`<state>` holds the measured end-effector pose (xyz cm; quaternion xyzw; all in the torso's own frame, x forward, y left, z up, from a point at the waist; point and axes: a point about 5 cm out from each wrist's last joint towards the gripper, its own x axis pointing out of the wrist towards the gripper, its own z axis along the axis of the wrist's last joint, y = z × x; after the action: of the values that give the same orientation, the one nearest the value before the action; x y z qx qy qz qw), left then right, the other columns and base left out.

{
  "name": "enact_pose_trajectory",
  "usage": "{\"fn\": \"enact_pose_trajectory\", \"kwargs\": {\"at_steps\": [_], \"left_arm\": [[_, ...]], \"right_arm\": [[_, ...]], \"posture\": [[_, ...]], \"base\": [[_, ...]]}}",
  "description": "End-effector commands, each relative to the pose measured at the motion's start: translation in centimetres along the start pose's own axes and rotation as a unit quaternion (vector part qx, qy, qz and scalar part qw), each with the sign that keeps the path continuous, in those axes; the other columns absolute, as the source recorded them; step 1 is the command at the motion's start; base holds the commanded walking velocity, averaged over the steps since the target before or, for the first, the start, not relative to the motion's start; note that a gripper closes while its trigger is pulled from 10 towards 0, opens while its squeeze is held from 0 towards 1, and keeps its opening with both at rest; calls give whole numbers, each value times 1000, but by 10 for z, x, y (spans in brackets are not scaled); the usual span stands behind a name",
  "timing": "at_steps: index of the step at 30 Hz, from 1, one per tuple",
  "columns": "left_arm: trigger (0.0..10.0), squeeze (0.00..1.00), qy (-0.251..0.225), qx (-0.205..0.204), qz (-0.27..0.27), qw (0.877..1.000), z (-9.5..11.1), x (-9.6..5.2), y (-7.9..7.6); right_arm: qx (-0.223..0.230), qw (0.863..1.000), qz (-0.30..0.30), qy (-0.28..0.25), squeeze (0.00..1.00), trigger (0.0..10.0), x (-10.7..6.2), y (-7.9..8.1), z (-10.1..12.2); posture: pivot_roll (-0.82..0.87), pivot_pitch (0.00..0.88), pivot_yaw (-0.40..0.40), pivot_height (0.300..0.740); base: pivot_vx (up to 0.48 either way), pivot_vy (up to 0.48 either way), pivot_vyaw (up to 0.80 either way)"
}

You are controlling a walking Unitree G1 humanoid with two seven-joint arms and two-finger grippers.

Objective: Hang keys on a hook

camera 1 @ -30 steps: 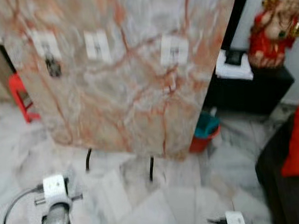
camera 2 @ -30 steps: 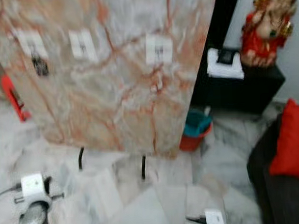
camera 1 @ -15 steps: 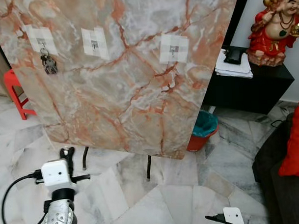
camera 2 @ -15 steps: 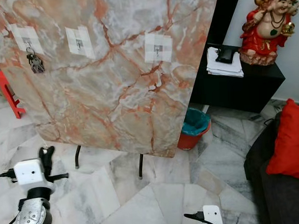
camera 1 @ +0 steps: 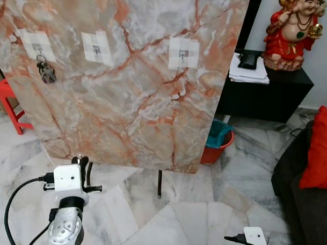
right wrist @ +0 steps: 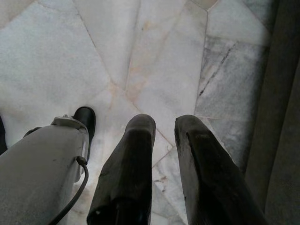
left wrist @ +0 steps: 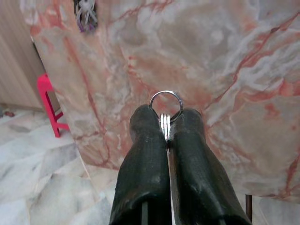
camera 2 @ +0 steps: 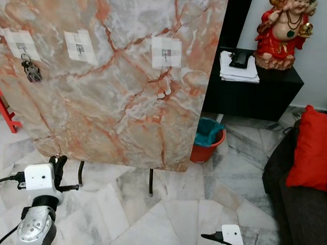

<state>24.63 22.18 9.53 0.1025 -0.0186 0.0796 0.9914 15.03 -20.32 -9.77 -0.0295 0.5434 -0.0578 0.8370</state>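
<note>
A tall pink marble board (camera 1: pixel 125 97) stands in front of me with three white patches, each carrying a small hook. A bunch of keys (camera 1: pixel 45 72) hangs from the left hook (camera 1: pixel 38 49). The middle hook (camera 1: pixel 96 48) and the right hook (camera 1: pixel 183 52) are bare. My left gripper (camera 1: pixel 81 162) is low, near the board's bottom left corner. In the left wrist view it (left wrist: pixel 166 119) is shut on a silver key ring (left wrist: pixel 166 101) that sticks out past its tips. My right gripper (right wrist: pixel 164 124) hangs over the floor, fingers slightly apart, holding nothing.
Thin black legs (camera 1: pixel 159 183) hold up the board. A red stool (camera 1: pixel 10 106) stands at the left. At the right are an orange bucket (camera 1: pixel 218 145), a black cabinet (camera 1: pixel 270 94) bearing a red statue (camera 1: pixel 294 21), and a dark sofa with a red cushion (camera 1: pixel 320 154).
My left arm has risen and moved closer to the board's lower edge, still holding the ring. The view has steadied from blur and shifted slightly. The hanging keys have stayed put.
</note>
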Motion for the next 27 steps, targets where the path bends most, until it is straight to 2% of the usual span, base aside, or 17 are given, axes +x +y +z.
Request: {"fn": "enact_pose_trajectory", "kwargs": {"at_steps": [1,11,23,27], "left_arm": [[10000,0,-20,12,-30,999,12,5,-11],[10000,0,-3,22,-20,1000,8,5,-11],[10000,0,6,25,-16,1000,10,7,-10],[10000,0,3,27,-30,999,13,9,-13]], "right_arm": [[-5,1000,-3,-1,0,10000,0,-4,0],[-7,1000,-3,-2,0,10000,0,-4,1],[-7,1000,-2,-3,0,10000,0,-4,1],[-8,1000,-1,-2,0,10000,0,-3,1]], "posture": [[43,8,-121,740],[43,0,-122,740],[40,2,-125,740],[39,7,-124,740]], "base": [[0,0,0],[222,-322,0],[0,-416,0],[62,-322,0]]}}
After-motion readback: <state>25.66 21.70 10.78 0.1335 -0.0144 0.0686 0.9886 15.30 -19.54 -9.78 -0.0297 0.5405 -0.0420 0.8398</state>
